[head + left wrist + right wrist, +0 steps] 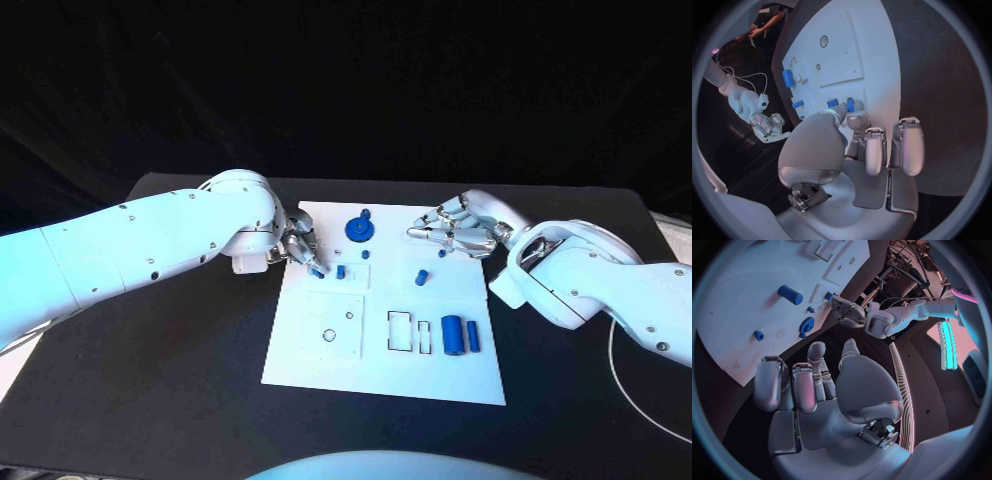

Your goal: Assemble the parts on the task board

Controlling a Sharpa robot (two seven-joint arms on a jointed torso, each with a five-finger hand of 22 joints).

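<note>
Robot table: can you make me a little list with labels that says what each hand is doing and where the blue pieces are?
board: white board lying flat on the black table
left hand: left hand at the board's left edge, fingertips on a small blue piece; a firm hold cannot be told
right hand: right hand over the board's far right corner, fingers curled, holding nothing visible
gear: blue gear near the far edge
cylinder: big blue cylinder lying near the right edge
bar: thin blue bar right beside it
peg: small blue peg mid-board
</note>
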